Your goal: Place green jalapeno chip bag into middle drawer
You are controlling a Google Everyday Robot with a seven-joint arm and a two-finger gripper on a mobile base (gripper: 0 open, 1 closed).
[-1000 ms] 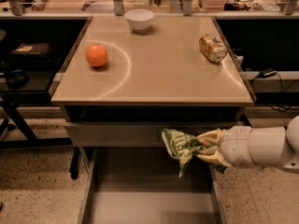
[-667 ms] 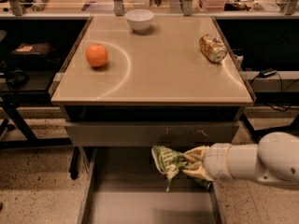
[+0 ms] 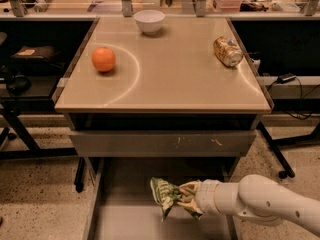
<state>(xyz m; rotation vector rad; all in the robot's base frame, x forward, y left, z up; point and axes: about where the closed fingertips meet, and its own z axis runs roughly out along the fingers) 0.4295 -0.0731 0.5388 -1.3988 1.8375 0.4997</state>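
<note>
Your hand (image 3: pixel 192 204) is clamped on one end of the small crinkled green foil chip bag (image 3: pixel 166 195), reaching in from the right at the end of the rounded white arm (image 3: pixel 260 203). The grip looks like a pinch on the bunched foil, which would explain why the rest of the bag hangs free of the wrist.

The bag sits in the air over the wide shallow grey metal drawer (image 3: pixel 127 221), above its bare floor and between its low side walls, not resting on it. Its long axis runs roughly sideways. The free end points away from your wrist toward the left of the picture, and one corner droops toward the floor.

Above is the grey drawer front with white scratches (image 3: pixel 160 143), closed. On the beige tabletop (image 3: pixel 175 79) are a round orange (image 3: pixel 103 59), a white bowl (image 3: pixel 149 21) and a gold drink can (image 3: pixel 227 51) on its side, all well apart from the hand.
</note>
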